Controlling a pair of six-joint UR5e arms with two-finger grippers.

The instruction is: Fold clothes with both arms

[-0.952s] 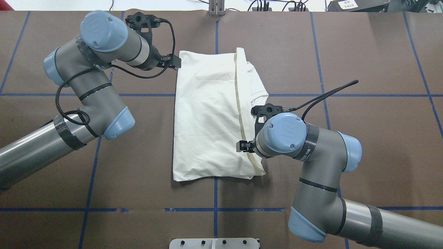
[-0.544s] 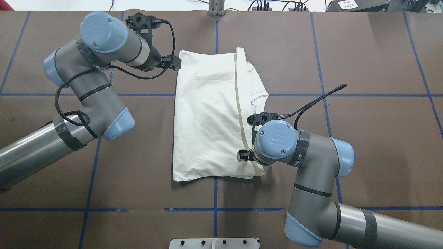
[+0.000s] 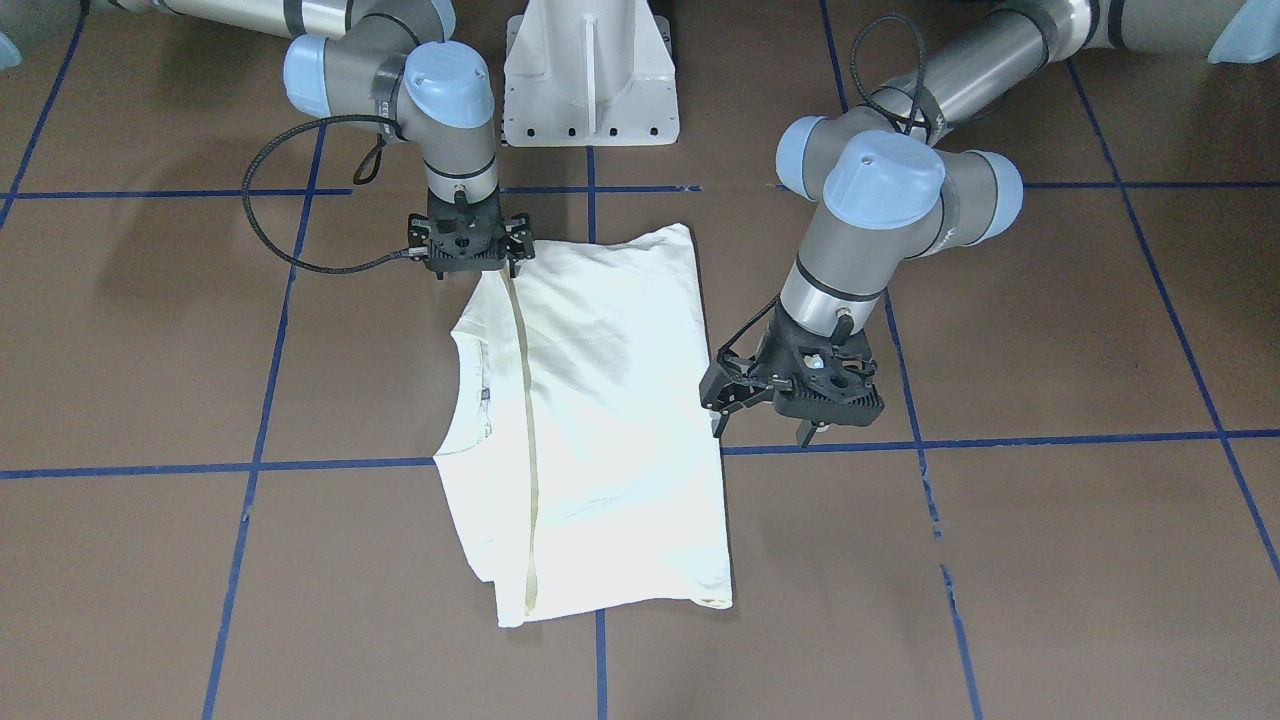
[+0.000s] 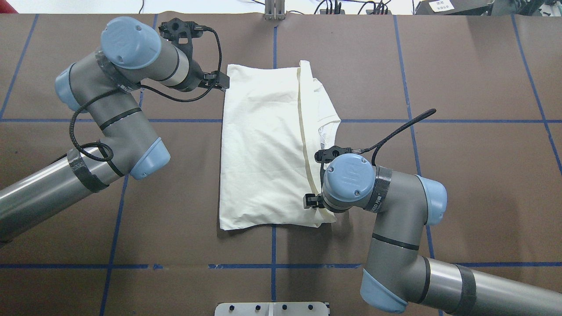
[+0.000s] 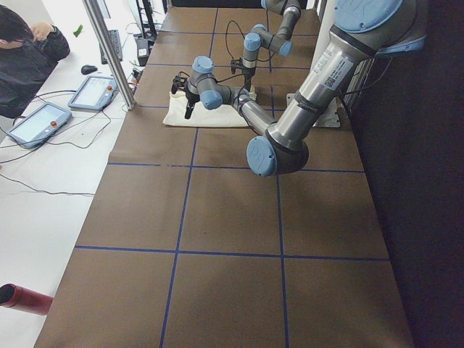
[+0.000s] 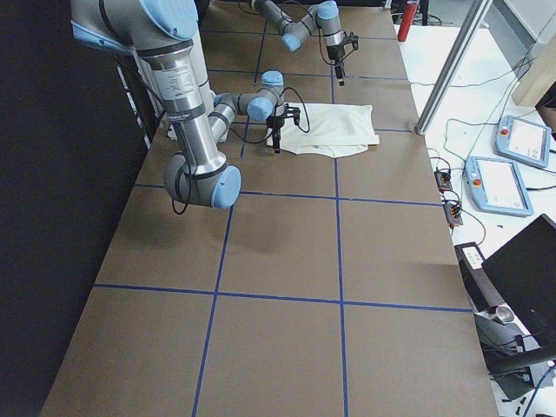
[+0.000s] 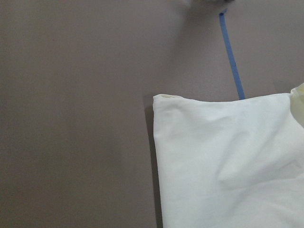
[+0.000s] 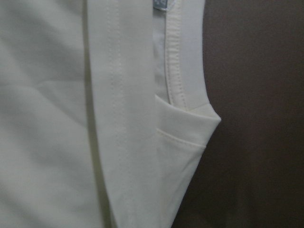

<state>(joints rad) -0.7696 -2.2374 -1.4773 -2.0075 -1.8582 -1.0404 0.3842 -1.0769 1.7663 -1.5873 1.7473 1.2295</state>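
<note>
Two hands, what pose? (ops)

My left hand (image 3: 760,430) hangs above the bench (image 4: 461,184), fingers apart and pointing down. It sits just beside the left edge of the shirt (image 4: 263,153), toward the far corner, with no contact. My left wrist camera looks down on that corner. My left arm (image 4: 118,114) bends in from the left. My right hand (image 3: 473,270) is low at the shirt's near right corner, over the folded band (image 4: 303,131). Its fingers look apart, clamped on nothing. My right arm (image 4: 395,206) elbows in from the right, wrist pointing straight down. (me)

Delta vs. a second ago? (ops)

My right wrist has slid toward my base along the band, and its cable (image 4: 395,129) followed. My left arm barely shifted. The shirt has not moved. (me)

Shirt location? (ops)

Flat mid-bench between my hands, folded lengthwise, plain cream side up. The neckline (image 8: 175,71) with a small label (image 8: 160,4) shows to the right of the band. The far left corner lies near a blue tape line (image 7: 230,57). (me)
</note>
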